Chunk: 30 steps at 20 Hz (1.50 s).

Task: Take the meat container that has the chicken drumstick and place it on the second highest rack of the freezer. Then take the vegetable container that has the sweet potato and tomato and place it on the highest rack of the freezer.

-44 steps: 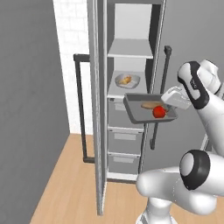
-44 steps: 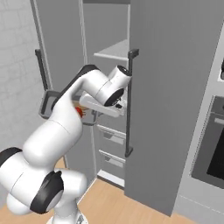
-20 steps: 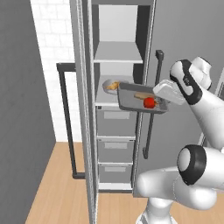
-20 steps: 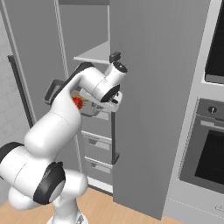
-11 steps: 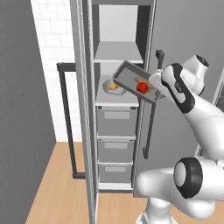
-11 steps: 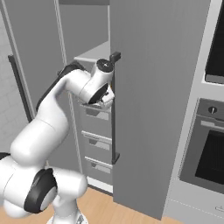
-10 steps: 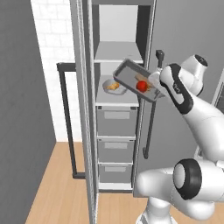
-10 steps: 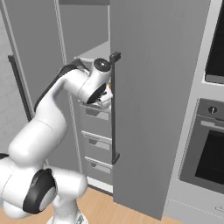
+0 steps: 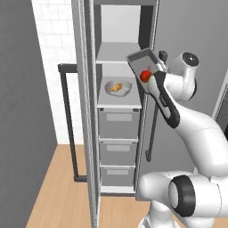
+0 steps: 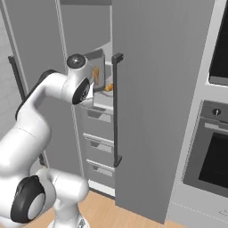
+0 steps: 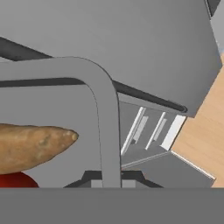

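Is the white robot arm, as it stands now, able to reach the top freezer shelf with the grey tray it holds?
Probably yes. The gripper holds the grey tray at the height of the top shelf, beside the open front. The tray is tilted steeply.

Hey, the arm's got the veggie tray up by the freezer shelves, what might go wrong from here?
The vegetable container is tilted steeply, so the tomato and sweet potato may roll or slide out.

The gripper pinches just one rim of the tray, so the grip may slip.

The tray's far edge sits close to the top shelf and the freezer's door edge, so it may bump them going in.
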### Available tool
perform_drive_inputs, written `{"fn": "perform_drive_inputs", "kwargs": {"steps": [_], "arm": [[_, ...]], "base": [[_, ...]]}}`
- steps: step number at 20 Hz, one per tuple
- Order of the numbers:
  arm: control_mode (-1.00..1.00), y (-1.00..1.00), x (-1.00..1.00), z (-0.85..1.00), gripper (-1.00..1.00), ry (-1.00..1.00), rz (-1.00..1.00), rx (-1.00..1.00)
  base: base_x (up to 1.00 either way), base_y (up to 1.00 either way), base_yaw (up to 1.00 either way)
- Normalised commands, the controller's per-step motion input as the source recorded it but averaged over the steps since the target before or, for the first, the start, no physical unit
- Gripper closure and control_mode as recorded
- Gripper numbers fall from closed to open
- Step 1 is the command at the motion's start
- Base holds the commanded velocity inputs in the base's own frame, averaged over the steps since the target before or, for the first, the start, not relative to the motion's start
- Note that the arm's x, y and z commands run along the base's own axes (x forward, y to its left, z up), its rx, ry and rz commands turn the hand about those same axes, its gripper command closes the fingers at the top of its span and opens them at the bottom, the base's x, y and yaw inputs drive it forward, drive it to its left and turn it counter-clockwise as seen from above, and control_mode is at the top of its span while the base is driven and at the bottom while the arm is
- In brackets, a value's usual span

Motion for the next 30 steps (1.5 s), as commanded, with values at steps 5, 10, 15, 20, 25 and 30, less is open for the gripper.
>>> {"fn": "perform_drive_inputs", "kwargs": {"steps": [5, 10, 15, 20, 25, 30], "arm": [[1.00, 0.02, 0.00, 0.05, 1.00, 0.00, -0.09, 0.03], [1.00, 0.00, 0.00, 0.00, 1.00, 0.00, 0.00, 0.00], [1.00, 0.00, 0.00, 0.00, 1.00, 0.00, 0.00, 0.00], [1.00, 0.00, 0.00, 0.00, 1.00, 0.00, 0.00, 0.00], [1.00, 0.00, 0.00, 0.00, 1.00, 0.00, 0.00, 0.00], [1.00, 0.00, 0.00, 0.00, 1.00, 0.00, 0.00, 0.00]], "base": [[0.07, 0.11, -0.11], [0.32, 0.44, 0.06], [0.23, 0.41, 0.24], [0.12, -0.10, 0.04], [0.54, -0.36, 0.00], [0.39, -0.13, 0.01]]}}
